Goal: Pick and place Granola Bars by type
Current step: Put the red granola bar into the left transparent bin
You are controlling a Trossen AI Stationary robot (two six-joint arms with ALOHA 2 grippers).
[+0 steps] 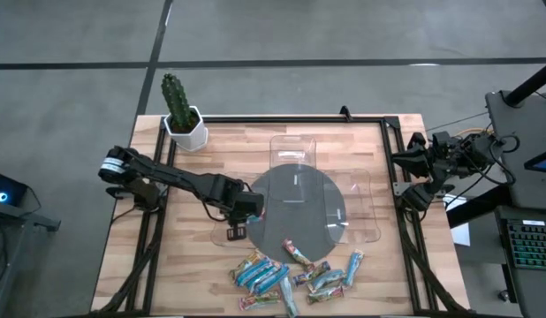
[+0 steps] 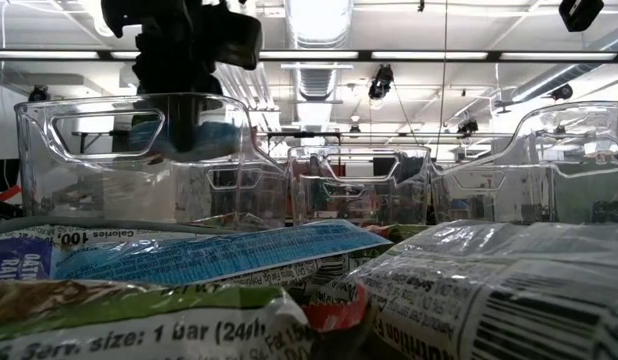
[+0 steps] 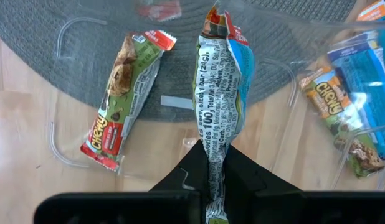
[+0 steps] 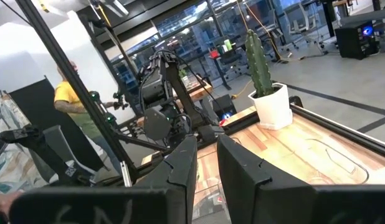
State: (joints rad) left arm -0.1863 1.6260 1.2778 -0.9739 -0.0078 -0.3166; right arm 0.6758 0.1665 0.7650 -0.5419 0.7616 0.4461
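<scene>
My left gripper (image 3: pixel 214 163) is shut on a silver-and-blue granola bar (image 3: pixel 220 81) and hovers over a clear tray (image 1: pixel 231 231) at the grey round mat's left edge (image 1: pixel 295 208). In the low view it shows at the top left (image 2: pixel 179 45), above that tray's wall (image 2: pixel 89 150). A red-wrapped bar (image 3: pixel 124 93) lies flat on the tray floor. Several more bars lie in a pile (image 1: pixel 291 274) near the table's near edge. My right gripper (image 4: pixel 206 168) waits nearly shut at the table's right edge (image 1: pixel 413 177). My left gripper pinches the silver-and-blue bar by its crimped wrapper end (image 3: pixel 214 149) between the two fingers, coming from above and pointing down. The bar hangs below the fingers, lengthwise in line with them, over the tray. Whether its lower end touches the tray floor I cannot tell.
Two more clear trays stand on the table, one at the mat's far side (image 1: pixel 295 155) and one at its right (image 1: pixel 363 208). A potted cactus (image 1: pixel 180 110) stands at the far left corner. A black frame (image 1: pixel 392 150) borders the table. A person (image 4: pixel 71 102) shows in the room beyond.
</scene>
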